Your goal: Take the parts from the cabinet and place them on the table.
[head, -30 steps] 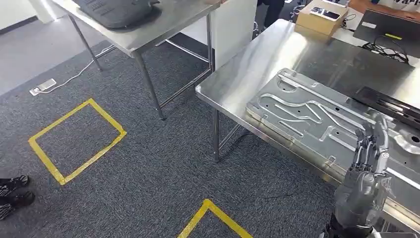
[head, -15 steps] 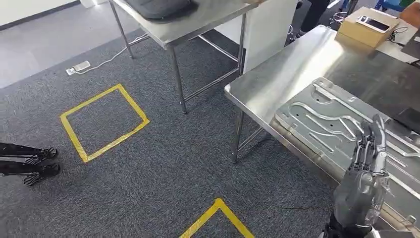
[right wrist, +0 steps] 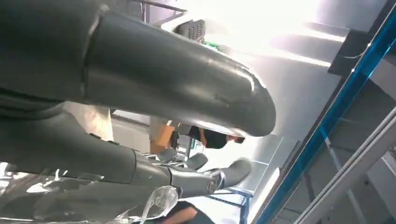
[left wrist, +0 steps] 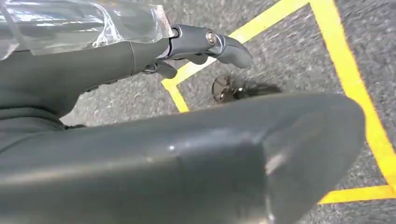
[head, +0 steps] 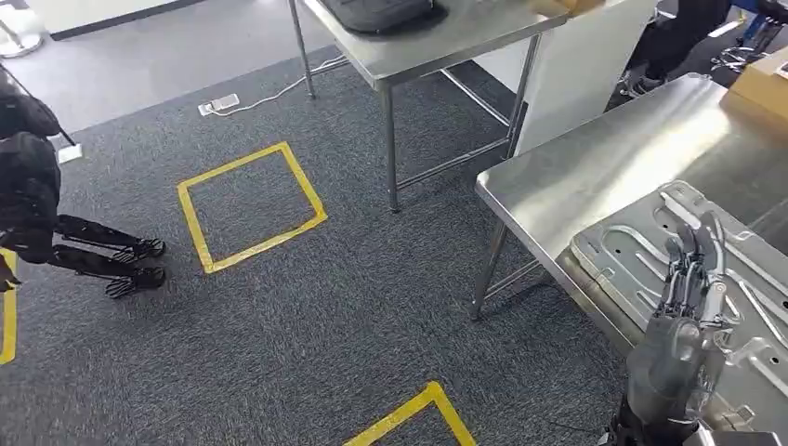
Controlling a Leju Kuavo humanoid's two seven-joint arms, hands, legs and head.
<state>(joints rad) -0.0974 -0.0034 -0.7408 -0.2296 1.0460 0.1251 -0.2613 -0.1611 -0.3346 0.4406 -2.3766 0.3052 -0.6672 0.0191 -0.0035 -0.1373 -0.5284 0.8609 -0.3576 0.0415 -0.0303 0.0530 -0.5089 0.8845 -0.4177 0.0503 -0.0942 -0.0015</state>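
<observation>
A large stamped silver metal part (head: pixel 641 255) lies flat on the steel table (head: pixel 595 167) at the right. My right hand (head: pixel 686 316) is raised in front of the part's near edge, fingers straight and apart, holding nothing. The right wrist view has the same hand (right wrist: pixel 140 93) with nothing in it against a bright ceiling. In the left wrist view my left hand (left wrist: pixel 187 154) hangs over grey carpet with yellow tape lines, fingers (left wrist: pixel 205 44) stretched out and holding nothing.
A second steel table (head: pixel 437 42) stands further back with a dark bag on it. On the carpet are a yellow taped square (head: pixel 251 206) and a tape corner (head: pixel 418 413). A black legged machine (head: pixel 37 214) stands at the left. A power strip (head: pixel 221 103) lies behind.
The whole picture has slid to the right, so the camera has turned left. The right hand keeps its raised pose. More of the black machine has come into view at the left.
</observation>
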